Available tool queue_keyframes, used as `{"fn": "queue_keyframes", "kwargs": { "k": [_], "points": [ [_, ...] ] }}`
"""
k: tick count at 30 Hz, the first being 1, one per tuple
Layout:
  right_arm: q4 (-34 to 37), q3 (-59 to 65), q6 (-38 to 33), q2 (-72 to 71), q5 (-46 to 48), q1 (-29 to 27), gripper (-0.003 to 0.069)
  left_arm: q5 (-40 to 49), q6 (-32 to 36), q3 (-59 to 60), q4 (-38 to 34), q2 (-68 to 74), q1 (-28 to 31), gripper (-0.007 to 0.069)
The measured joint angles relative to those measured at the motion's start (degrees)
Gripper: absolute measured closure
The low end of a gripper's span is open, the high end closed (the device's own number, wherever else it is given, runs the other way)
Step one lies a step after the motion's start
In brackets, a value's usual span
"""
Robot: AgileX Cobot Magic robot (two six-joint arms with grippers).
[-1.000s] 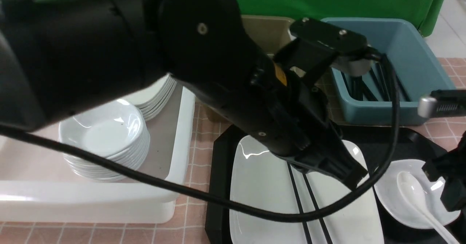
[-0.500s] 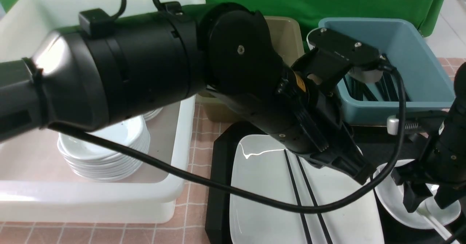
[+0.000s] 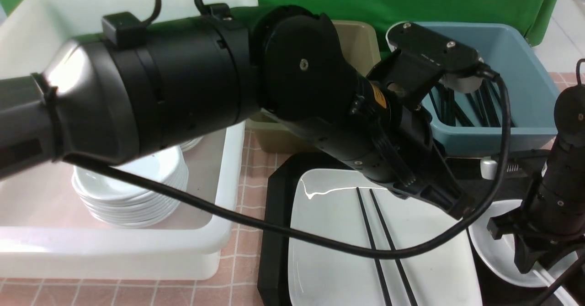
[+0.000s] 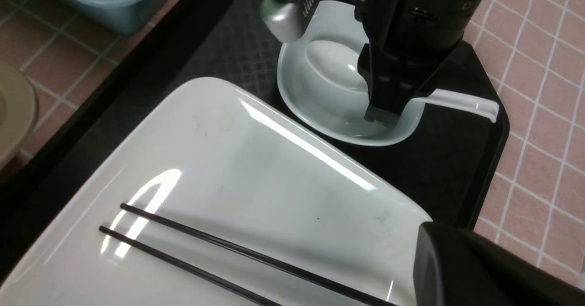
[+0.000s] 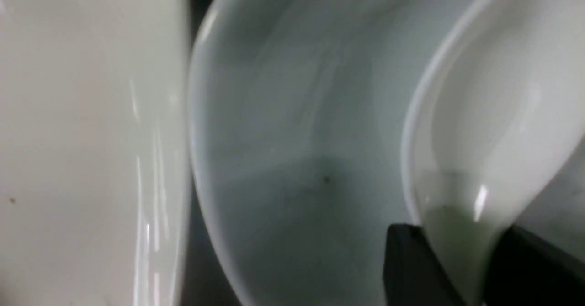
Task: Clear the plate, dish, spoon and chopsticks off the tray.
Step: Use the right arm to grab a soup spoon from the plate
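Observation:
The large white plate (image 3: 333, 251) lies on the black tray (image 3: 274, 224), with the two black chopsticks (image 3: 381, 251) lying lengthwise on it. To its right on the tray sits the small dish (image 3: 496, 251), and in it the white spoon (image 4: 333, 64), its handle sticking out over the rim. My right gripper (image 5: 457, 269) points down into the dish, its fingers pressed against both sides of the spoon's neck. My left gripper (image 3: 457, 208) hovers shut and empty above the plate's far right corner.
A white tub (image 3: 114, 251) on the left holds stacks of white dishes (image 3: 132, 192). Behind the tray stand an olive bin (image 3: 354, 41) and a blue bin (image 3: 525, 73) with black chopsticks inside. My left arm crosses much of the front view.
My right gripper came down into the dish, opened wide, then closed around the spoon's neck. The left arm shifted a little, its tip drifting slightly right over the plate.

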Motion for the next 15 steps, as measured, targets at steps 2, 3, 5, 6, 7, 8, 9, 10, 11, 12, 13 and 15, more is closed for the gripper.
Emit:
{"fn": "queue_keyframes", "kwargs": {
  "k": [2, 3, 5, 6, 7, 8, 9, 10, 11, 12, 13, 15],
  "points": [
    [0.78, -1.25, 0.00, -1.17, 1.02, 0.00, 0.0400, 0.09, -2.36, -0.21, 1.92, -0.14, 0.60, 0.0628],
    [0.78, -1.39, -0.06, -1.35, 1.13, 0.00, 0.0400, 0.07, -2.62, -0.21, 2.14, -0.14, 0.70, 0.0628],
    [4.89, -4.06, -1.45, -5.19, 1.88, 0.07, 0.0400, 1.09, -6.82, -1.11, 5.05, -1.43, 3.55, 0.0628],
    [5.32, -4.31, -1.45, -5.50, 1.88, 0.07, 0.0400, 1.16, -7.10, -1.21, 5.27, -1.58, 3.55, 0.0628],
    [9.03, -6.48, -3.16, -7.60, 1.56, 0.44, 0.0400, 1.35, -8.76, -1.87, 6.69, -2.79, 5.89, 0.0628],
    [12.36, -8.47, -5.01, -8.72, 1.02, 0.90, 0.0400, 1.52, -9.63, -2.36, 7.44, -3.80, 7.85, 0.0628],
    [15.42, -10.96, -7.23, -9.30, 0.44, 1.50, 0.0400, 1.61, -10.04, -2.74, 8.05, -4.67, 9.94, 0.0628],
    [20.66, -14.32, -10.00, -9.55, -0.30, 2.47, 0.0400, 1.68, -10.38, -3.11, 8.81, -6.21, 12.59, 0.0628],
    [20.66, -14.93, -10.46, -9.55, -0.50, 2.66, 0.0400, 1.68, -10.38, -3.11, 8.91, -6.21, 13.02, 0.0628],
    [23.76, -17.97, -12.23, -9.10, -1.51, 3.66, 0.0400, 1.73, -10.57, -3.34, 9.34, -7.18, 15.30, 0.0628],
    [27.26, -23.18, -13.64, -7.15, -3.52, 5.54, 0.0400, 1.73, -10.91, -3.48, 9.60, -8.48, 19.32, 0.0628],
    [28.84, -30.15, -13.71, -3.73, -5.97, 7.76, 0.0400, 2.16, -11.07, -3.48, 9.48, -9.09, 22.91, 0.0628]
  ]
}}
